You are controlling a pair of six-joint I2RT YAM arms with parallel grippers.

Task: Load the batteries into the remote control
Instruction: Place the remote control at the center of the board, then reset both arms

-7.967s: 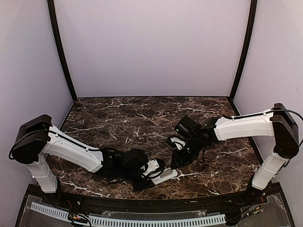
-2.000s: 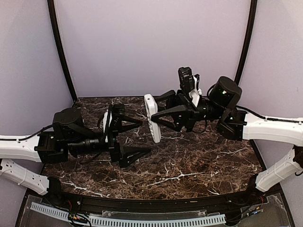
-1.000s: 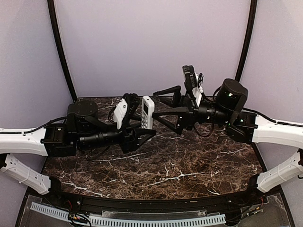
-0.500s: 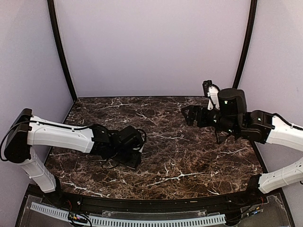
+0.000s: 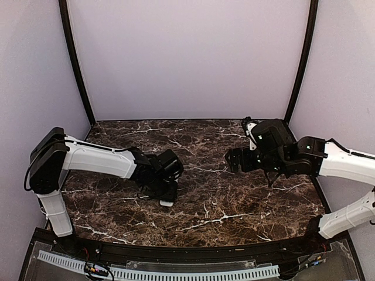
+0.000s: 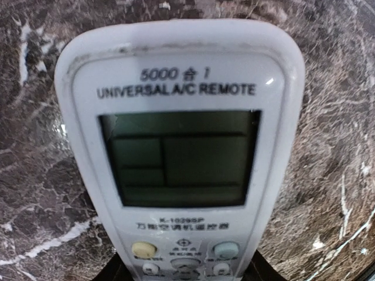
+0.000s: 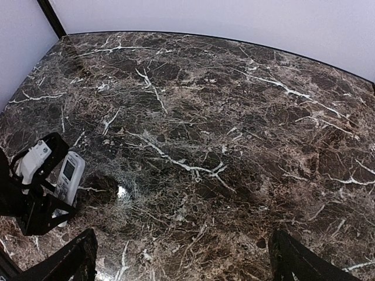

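Note:
The white remote control [image 6: 179,117] fills the left wrist view, face up, screen and top rows of buttons showing. My left gripper [image 6: 184,274] is shut on its lower sides, with dark fingers [image 6: 120,270] at both bottom corners. From above, the left gripper [image 5: 166,195] is low over the table's centre-left, and the remote control's [image 5: 167,203] white end pokes out near the surface. The right wrist view shows the remote control [image 7: 69,172] tilted in that grip. My right gripper [image 5: 233,160] hovers open and empty at the right, its fingertips [image 7: 70,263] far apart. No batteries are in view.
Dark marble table [image 5: 234,199] with purple walls behind and at both sides. Black frame posts [image 5: 300,64] stand at the back corners. A black rail [image 5: 187,253] runs along the near edge.
The remote passed from my right gripper to my left in mid-air. My left arm then carried it down to the table's centre-left, and my right arm drew back right, open.

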